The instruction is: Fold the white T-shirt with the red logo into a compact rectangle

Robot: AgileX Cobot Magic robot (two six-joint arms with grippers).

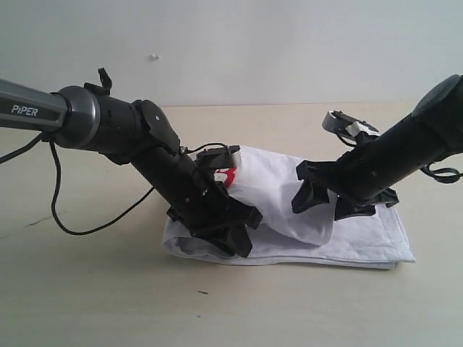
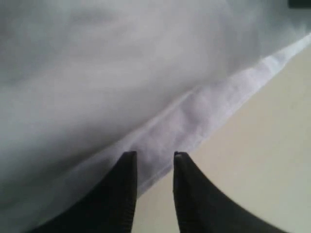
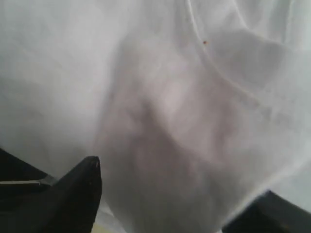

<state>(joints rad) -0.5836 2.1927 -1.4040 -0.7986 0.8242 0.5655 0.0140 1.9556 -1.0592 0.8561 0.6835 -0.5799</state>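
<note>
The white T-shirt (image 1: 362, 238) lies partly folded on the table, with a loose bulge of cloth raised at its middle. A bit of the red logo (image 1: 226, 176) peeks out behind my left arm. My left gripper (image 1: 239, 235) is low at the shirt's front left edge. In the left wrist view the gripper (image 2: 154, 154) stands slightly open, its tips at the hem of the shirt (image 2: 146, 73) and bare table showing between the fingers. My right gripper (image 1: 325, 206) hangs over the bulge. Its wrist view shows the gripper (image 3: 181, 177) open wide, with the shirt's cloth (image 3: 170, 73) loose between the fingers.
The shirt rests on a beige table (image 1: 217, 303) against a pale wall. A black cable (image 1: 65, 210) loops down from my left arm onto the table at the left. Bare tabletop (image 2: 272, 145) lies just past the hem.
</note>
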